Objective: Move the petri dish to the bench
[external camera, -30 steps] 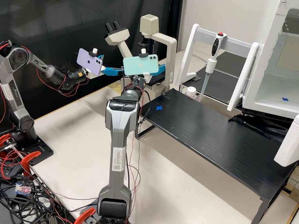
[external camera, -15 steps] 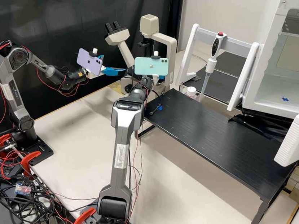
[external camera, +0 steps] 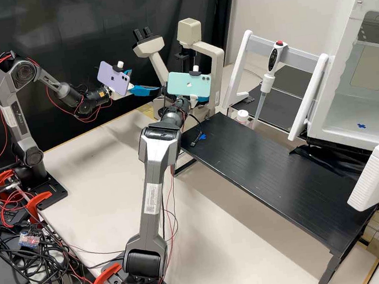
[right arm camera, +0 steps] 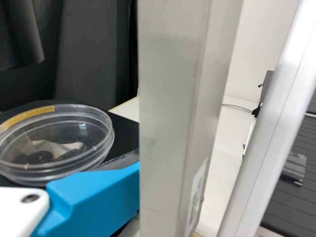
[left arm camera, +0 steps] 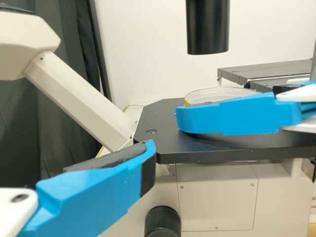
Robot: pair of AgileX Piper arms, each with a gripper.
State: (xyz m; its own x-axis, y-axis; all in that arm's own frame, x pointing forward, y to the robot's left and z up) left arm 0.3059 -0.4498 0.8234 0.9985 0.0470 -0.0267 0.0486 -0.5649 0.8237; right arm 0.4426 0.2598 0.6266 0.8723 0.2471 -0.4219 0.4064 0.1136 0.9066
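Dish (right arm camera: 54, 143) on the black microscope stage (left arm camera: 160, 118), right gripper (external camera: 203, 99) near it. Jaws: left gripper (external camera: 145, 79) spread, pinching nothing; right fully open, also pinching nothing.

Risks, as judged: column (right arm camera: 173, 98) stands close in the right wrist view, so a sideways correction could knock it and shove the dish along the stage. Objective barrel (left arm camera: 207, 27) hangs overhead; lifting before drawing clear might strike it and tip the dish. Uneven grip on the smooth rim could let it slip.

Orientation: flat, apparently level, broad face up; round, hence no long axis. Yellow strip (right arm camera: 29, 117) marks one part of the rim.
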